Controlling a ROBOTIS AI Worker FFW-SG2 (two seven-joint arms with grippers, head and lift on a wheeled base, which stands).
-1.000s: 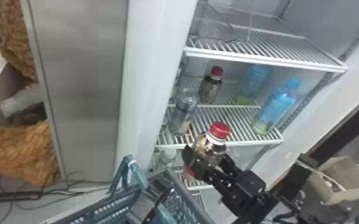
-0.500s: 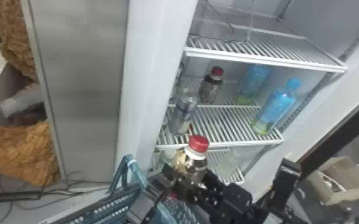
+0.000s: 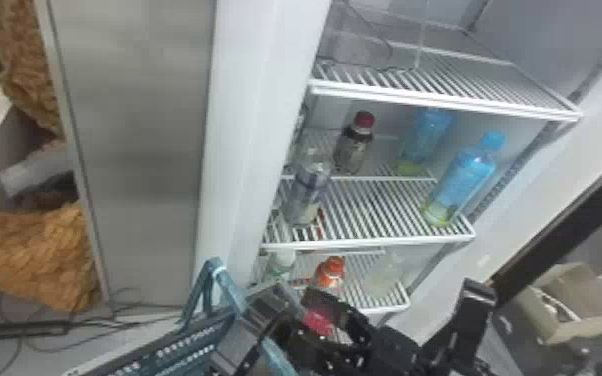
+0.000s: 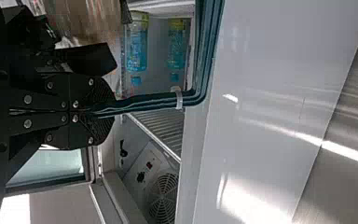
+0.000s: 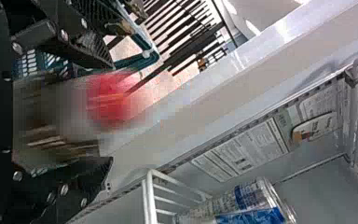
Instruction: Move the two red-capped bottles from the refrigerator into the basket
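1. Head view: one red-capped bottle (image 3: 317, 321), its cap now sinking among the black fingers, where half a second ago it was standing above them.
2. Meaning: the bottle is probably dropping towards the basket (image 3: 172, 345); whether it is clearing the rim, cannot tell.
3. Right pincer (image 5: 113, 111): spread, fingers lying either side of the blurring bottle; apparently letting go rather than pinching.
4. Left pincer (image 4: 107, 111): pressed together, pinching the basket handle (image 4: 151, 100), presumably steadying the load.
5. Second red-capped bottle (image 3: 355, 145): standing upright on a refrigerator shelf (image 3: 375, 244), still awaiting its transfer.
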